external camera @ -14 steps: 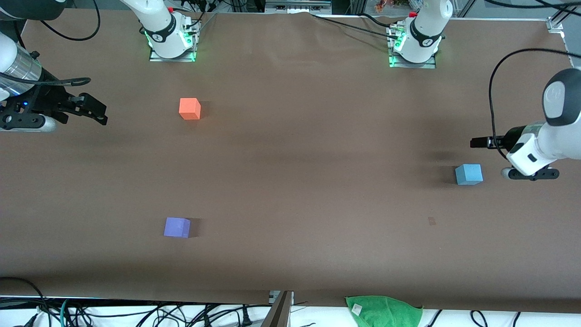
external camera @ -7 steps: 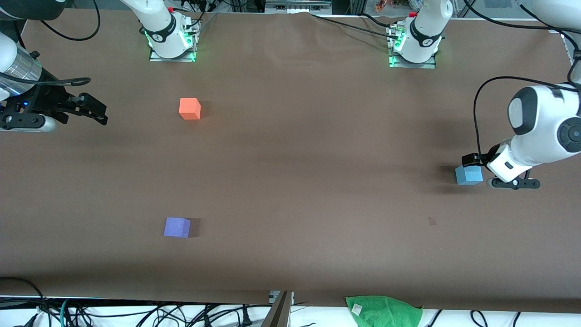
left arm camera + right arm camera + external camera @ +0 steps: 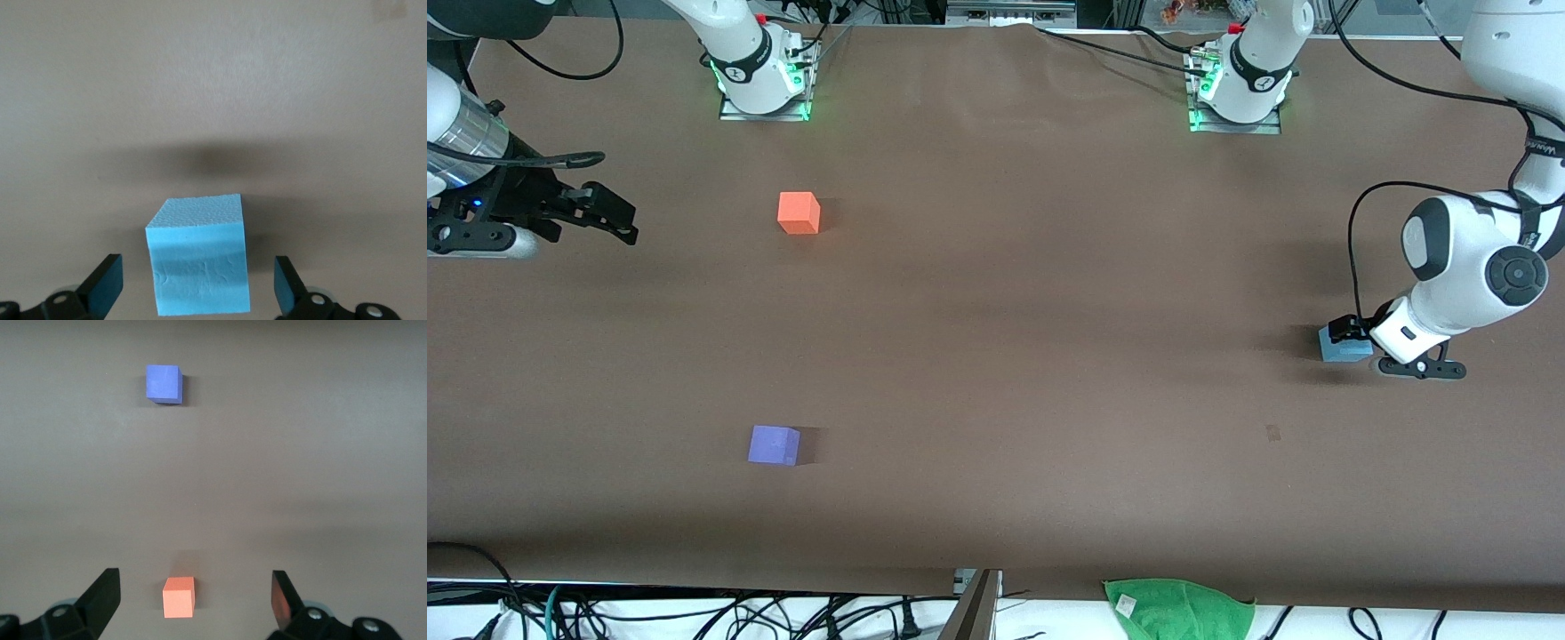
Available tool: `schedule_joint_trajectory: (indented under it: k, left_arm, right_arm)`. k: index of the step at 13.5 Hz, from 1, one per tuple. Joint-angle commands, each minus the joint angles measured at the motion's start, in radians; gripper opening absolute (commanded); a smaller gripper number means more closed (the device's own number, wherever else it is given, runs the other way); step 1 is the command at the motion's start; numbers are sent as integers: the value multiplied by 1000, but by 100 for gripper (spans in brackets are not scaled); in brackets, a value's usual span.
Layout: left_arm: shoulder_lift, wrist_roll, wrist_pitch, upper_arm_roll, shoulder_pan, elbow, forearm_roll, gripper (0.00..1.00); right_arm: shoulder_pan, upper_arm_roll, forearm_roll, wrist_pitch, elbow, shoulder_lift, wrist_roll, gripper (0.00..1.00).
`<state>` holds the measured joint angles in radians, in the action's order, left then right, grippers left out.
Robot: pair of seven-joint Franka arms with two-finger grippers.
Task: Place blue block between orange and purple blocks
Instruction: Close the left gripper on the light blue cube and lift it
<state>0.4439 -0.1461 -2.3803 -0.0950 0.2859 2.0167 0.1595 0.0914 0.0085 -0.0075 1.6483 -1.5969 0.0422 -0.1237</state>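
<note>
Descent is what has changed: my left gripper [image 3: 1347, 336] has dropped from above and toward its own table end to just above the blue block [image 3: 1337, 349], jaws spread wide with the cube still below them, gripping nothing (wrist view shows clear gaps either side). I judge closing comes next. The orange block [image 3: 799, 213] and purple block [image 3: 774, 444] sit unmoved, well apart from it. My right gripper [image 3: 609, 220] waits open, near its table end.
</note>
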Motion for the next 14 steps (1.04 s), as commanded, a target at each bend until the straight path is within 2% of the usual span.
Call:
schedule_joint_trajectory:
  k: [1,4,6,7,8,9,11,12,14]
  left_arm:
    - [2,-15,-55,-17,13,39,22,100]
    - [50,-59,-131,-17,36,43,22,100]
    - [61,-61,-137,-17,45,40,22,86]
    - [61,-60,-137,-19,45,42,20,56]
    - [59,-59,-132,-19,45,42,18,34]
    - [52,-56,-120,-19,45,39,18,22]
    - [7,-56,-68,-47,45,34,17,21]
    - [-29,-46,-12,-72,44,27,6,17]
    - [-94,-23,146,-158,44,-24,3,14]
  right_arm:
    - [-7,4,11,-13,9,1,-10,100]
    - [-7,4,11,-13,9,1,-10,100]
    - [-7,4,11,-13,9,1,-10,100]
    - [-7,4,11,-12,9,1,-10,100]
    - [-7,4,11,-13,9,1,-10,100]
    - [-7,4,11,-13,9,1,-8,100]
    - [-7,4,11,-13,9,1,-8,100]
    - [-7,4,11,-13,9,1,-8,100]
    - [-7,4,11,-13,9,1,-8,100]
